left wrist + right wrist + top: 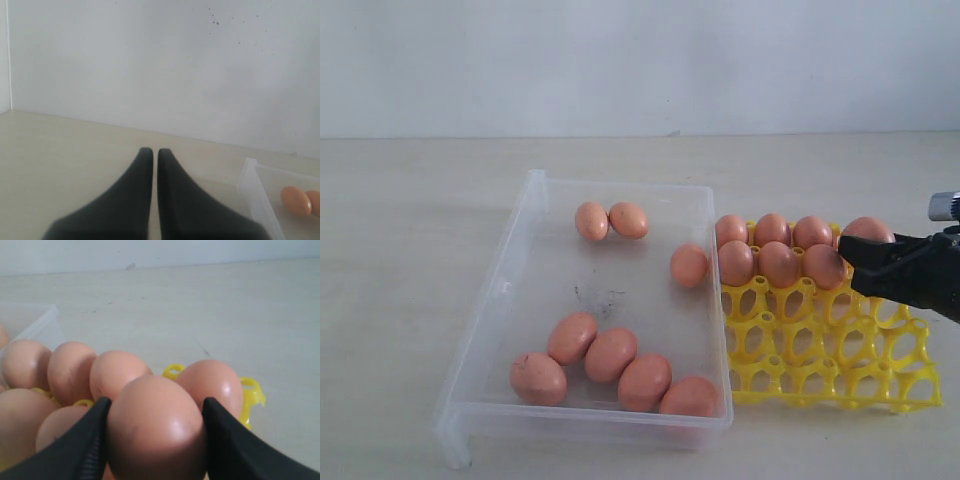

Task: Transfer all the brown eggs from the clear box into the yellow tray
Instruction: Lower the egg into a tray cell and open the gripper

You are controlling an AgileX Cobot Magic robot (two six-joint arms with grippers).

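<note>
Several brown eggs (611, 354) lie loose in the clear box (515, 270). Others fill the back rows of the yellow tray (840, 360), which stands against the box's right side. My right gripper (842, 258) reaches in from the right and is shut on one brown egg (155, 430) in the tray's second row, level with its neighbours. A black finger (90, 440) presses each side of that egg. Away from the box, my left gripper (155, 151) hangs shut and empty over bare table. It is outside the exterior view.
The tray's front rows of cups (820, 375) hold nothing. In the left wrist view a corner of the clear box (255, 185) with two eggs (295, 200) shows off to one side. A pale wall stands behind the beige table (410, 200).
</note>
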